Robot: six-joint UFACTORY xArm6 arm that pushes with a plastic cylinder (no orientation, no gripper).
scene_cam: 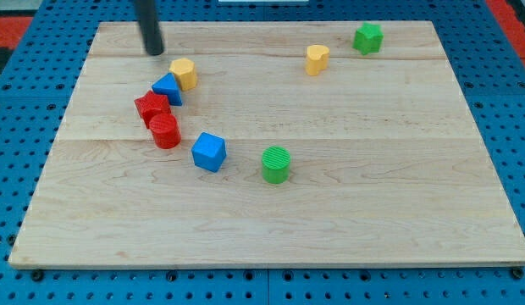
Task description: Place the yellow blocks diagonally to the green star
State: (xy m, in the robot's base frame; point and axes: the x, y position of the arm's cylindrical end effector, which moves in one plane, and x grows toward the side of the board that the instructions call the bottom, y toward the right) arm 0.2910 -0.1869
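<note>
My tip rests on the board near the view's top left, a short way up and left of a yellow hexagonal block. A second yellow block, heart-shaped, lies toward the top right. Just right of it and slightly higher sits a green star-like block. The tip touches no block.
A blue triangular block touches the yellow hexagon's lower left. A red star-like block and a red cylinder sit below it. A blue cube and a green cylinder lie near the middle. The wooden board sits on blue pegboard.
</note>
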